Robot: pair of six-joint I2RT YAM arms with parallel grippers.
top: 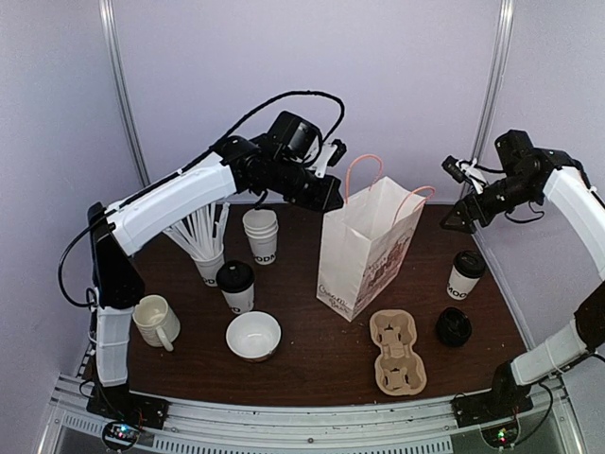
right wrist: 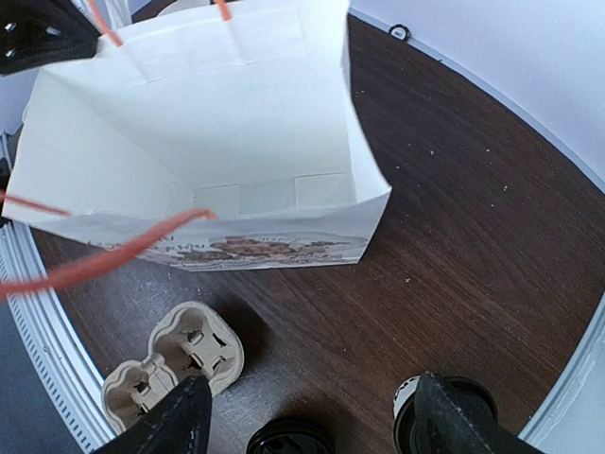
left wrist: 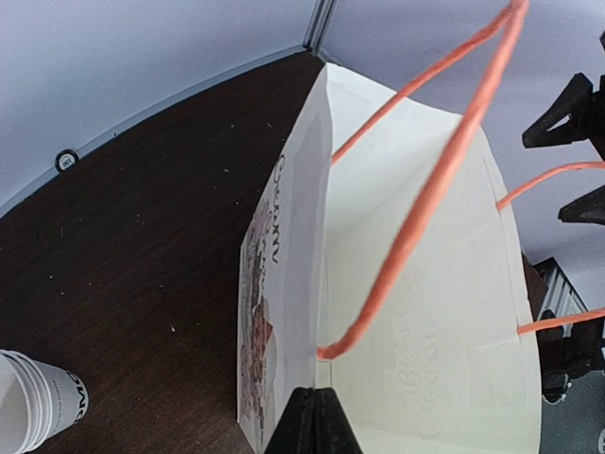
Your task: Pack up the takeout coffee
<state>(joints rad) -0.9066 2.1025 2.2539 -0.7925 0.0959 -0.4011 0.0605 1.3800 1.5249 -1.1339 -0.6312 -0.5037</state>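
Overhead view facing table (top: 321, 364), both wrist views close above shared bag (left wrist: 425, 312)

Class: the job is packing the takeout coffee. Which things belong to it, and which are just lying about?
Job: two lidded cups, paper bag, cup carrier.
Lying about: mug, bowl, stack of lidless cups, cup of stirrers, loose black lid.

The left arm (top: 180, 200) and right arm (top: 579, 203) are clad in white shells between black joints, and black cables (top: 293, 94) are run along both.
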